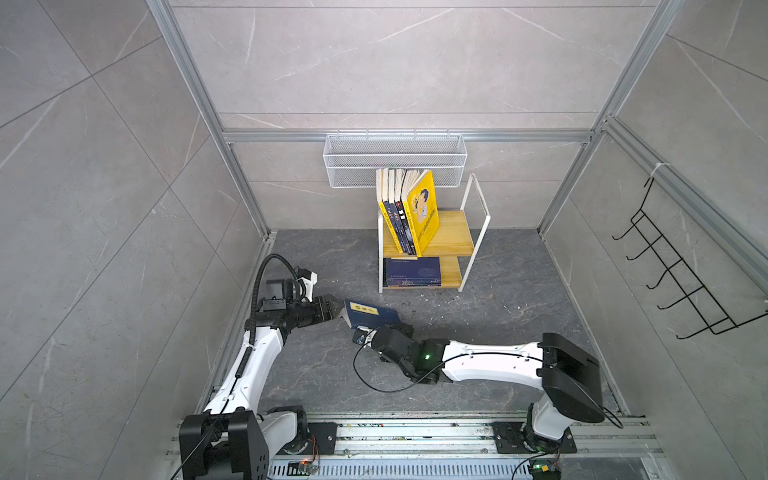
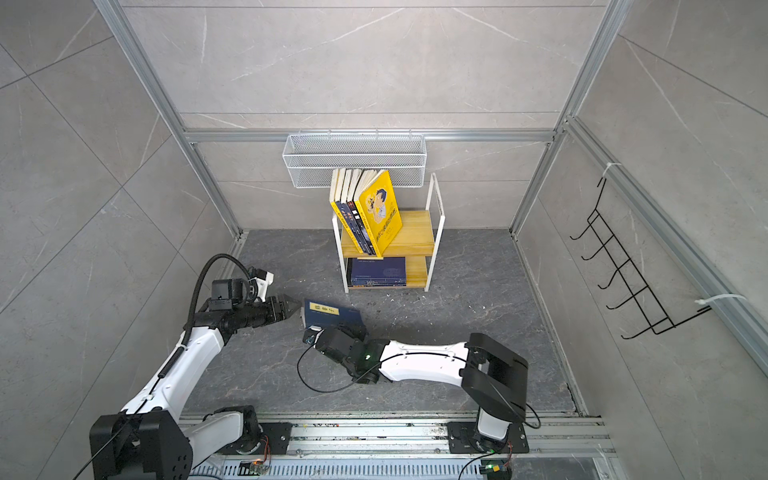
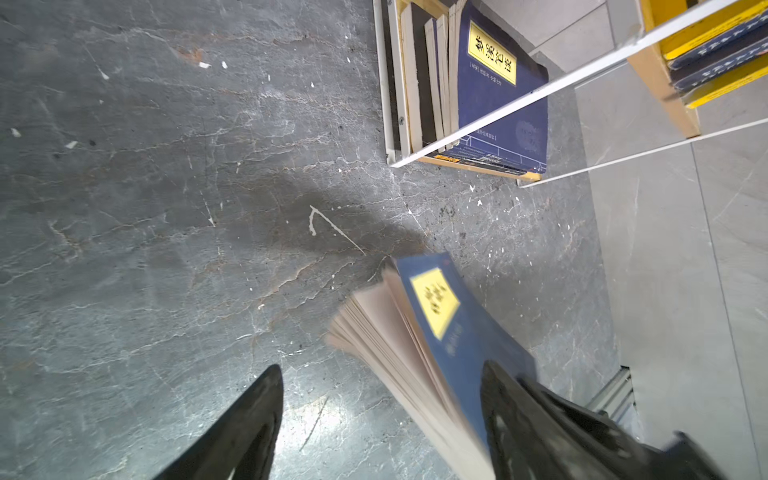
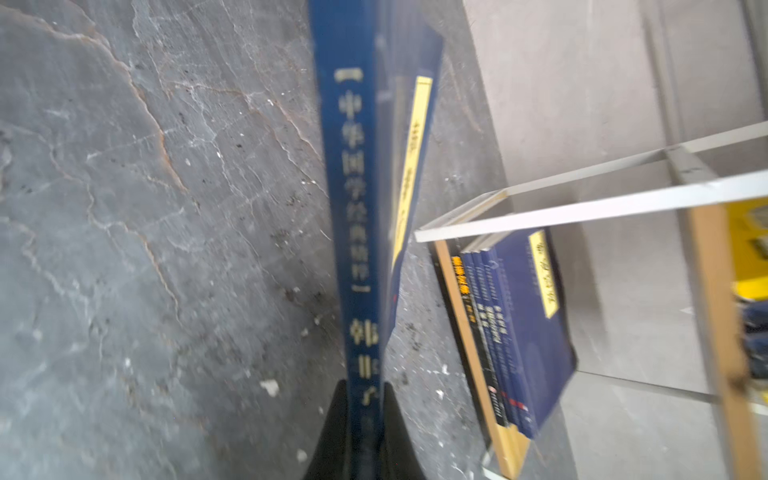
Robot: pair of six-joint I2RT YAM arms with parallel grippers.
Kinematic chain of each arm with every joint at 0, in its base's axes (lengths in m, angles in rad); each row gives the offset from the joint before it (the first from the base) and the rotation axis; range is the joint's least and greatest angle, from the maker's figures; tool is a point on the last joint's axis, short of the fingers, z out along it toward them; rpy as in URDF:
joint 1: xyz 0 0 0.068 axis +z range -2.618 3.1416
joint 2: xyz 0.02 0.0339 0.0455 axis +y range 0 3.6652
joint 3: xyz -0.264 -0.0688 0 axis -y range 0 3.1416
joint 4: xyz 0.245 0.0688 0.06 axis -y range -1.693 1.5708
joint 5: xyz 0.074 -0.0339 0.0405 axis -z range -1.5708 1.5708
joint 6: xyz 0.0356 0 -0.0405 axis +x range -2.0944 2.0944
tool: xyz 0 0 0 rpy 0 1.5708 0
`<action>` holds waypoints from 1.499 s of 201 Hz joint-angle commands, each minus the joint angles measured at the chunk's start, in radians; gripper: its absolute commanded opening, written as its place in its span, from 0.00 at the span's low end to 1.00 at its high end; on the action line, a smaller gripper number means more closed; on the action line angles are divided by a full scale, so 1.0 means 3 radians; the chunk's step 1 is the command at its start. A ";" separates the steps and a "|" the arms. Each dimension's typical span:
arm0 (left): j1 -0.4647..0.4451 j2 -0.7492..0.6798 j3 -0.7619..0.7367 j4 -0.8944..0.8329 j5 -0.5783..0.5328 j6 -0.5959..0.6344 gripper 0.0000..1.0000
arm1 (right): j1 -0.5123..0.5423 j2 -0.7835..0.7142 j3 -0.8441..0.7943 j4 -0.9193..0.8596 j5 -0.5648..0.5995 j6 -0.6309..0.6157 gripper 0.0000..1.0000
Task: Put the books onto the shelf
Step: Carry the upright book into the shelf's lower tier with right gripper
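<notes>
A navy book (image 1: 372,316) with a yellow title label hangs low over the dark floor, tilted; it also shows as the book (image 2: 332,316). My right gripper (image 4: 363,386) is shut on the lower end of its spine (image 4: 357,208). My left gripper (image 1: 336,309) stands open at the book's page edge (image 3: 390,345), and the fanned pages pass close to one of its fingers (image 3: 511,407). The shelf (image 1: 453,232) stands behind. Several books (image 1: 409,212) lean upright on its upper board, a yellow cover foremost. More books (image 1: 411,271) lie stacked flat on the lower board.
A white wire mesh basket (image 1: 395,160) hangs on the back wall just above the shelf's books. A black hook rack (image 1: 681,274) is on the right wall. Grey walls with aluminium posts close the cell, and a metal rail (image 1: 415,432) runs along the front.
</notes>
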 commanded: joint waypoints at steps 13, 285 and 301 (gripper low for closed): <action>0.0102 -0.0218 -0.0057 0.0056 -0.0097 0.0274 0.87 | -0.0086 -0.0503 -0.0019 -0.0396 -0.0092 -0.0556 0.00; 0.0305 -0.0628 -0.0139 0.0029 0.0187 0.0766 1.00 | -0.1129 -0.0053 0.0294 0.0413 0.0638 -0.1785 0.00; 0.0299 -0.0621 -0.0136 0.0015 0.0196 0.0774 1.00 | -0.1181 0.0081 0.0265 0.0515 0.0574 -0.1818 0.00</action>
